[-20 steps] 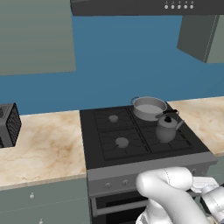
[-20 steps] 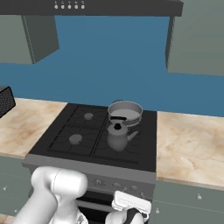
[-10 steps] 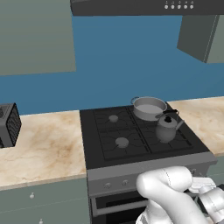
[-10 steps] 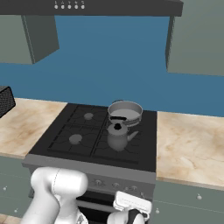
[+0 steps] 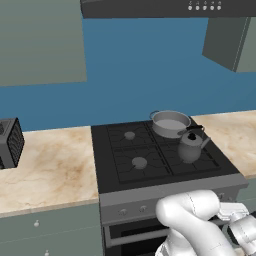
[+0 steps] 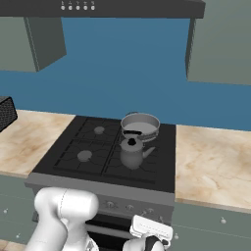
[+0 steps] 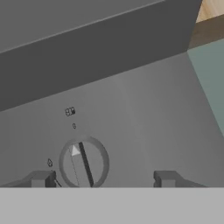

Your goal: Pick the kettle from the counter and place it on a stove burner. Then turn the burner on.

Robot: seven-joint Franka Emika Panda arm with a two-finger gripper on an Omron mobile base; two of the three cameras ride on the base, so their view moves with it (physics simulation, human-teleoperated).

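Note:
The small dark grey kettle point(image 5: 190, 147) point(image 6: 131, 153) stands upright on the front right stove burner point(image 5: 201, 163), whose disc it hides. Just behind it is the silver pot point(image 5: 171, 122) point(image 6: 140, 125). The beige counter point(image 5: 50, 170) point(image 6: 211, 166) runs on both sides of the stove. My arm reaches down in front of the stove's front panel. In the hand view my gripper point(image 7: 105, 180) is open. A round grey knob point(image 7: 84, 162) with a white pointer lies between the fingertips point(image 7: 43, 179), nearer the left one, and neither touches it.
The front left burner point(image 5: 139, 162) and back left burner point(image 5: 129, 135) are bare. A row of small knobs point(image 5: 142, 208) point(image 6: 117, 206) lines the stove front. A black appliance point(image 5: 10, 142) point(image 6: 5, 112) sits at the counter's far left. Cabinets and a hood hang above.
My hand has crept slightly to the right in front of the stove panel. The kettle and pot have not moved.

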